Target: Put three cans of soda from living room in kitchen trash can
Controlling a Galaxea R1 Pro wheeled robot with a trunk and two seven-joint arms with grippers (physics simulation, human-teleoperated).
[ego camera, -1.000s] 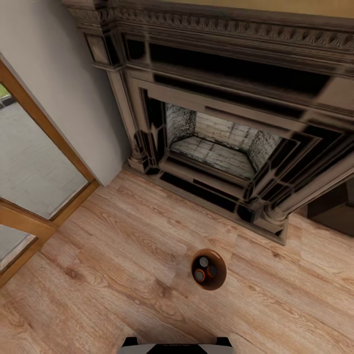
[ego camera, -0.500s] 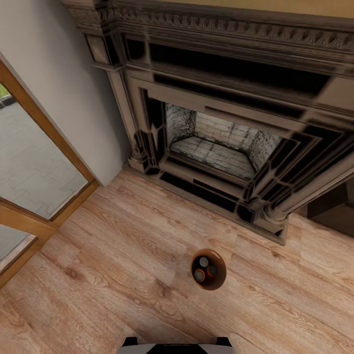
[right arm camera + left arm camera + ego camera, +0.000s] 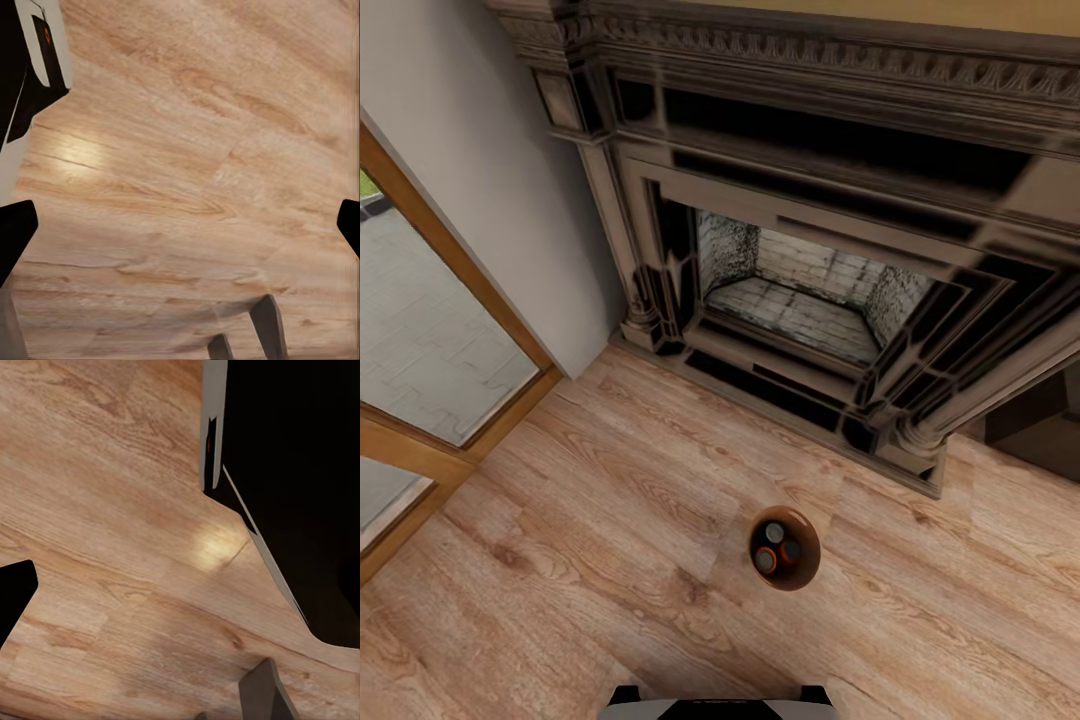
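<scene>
Cans: inside the bucket, only tops visible, bodies hidden
Fireplace: cut off at top and right edges
Glass door: cut off at left edge

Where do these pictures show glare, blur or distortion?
Head view: the fireplace looks smeared and tilted by the wide lens, and the bucket is small and soft. Left wrist view: a pale shine lies on the wood floor. Right wrist view: a similar shine.

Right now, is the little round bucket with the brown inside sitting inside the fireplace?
No, the little round bucket stands on the wooden plank floor in front of the dark carved fireplace, with three can tops showing inside it.
</scene>
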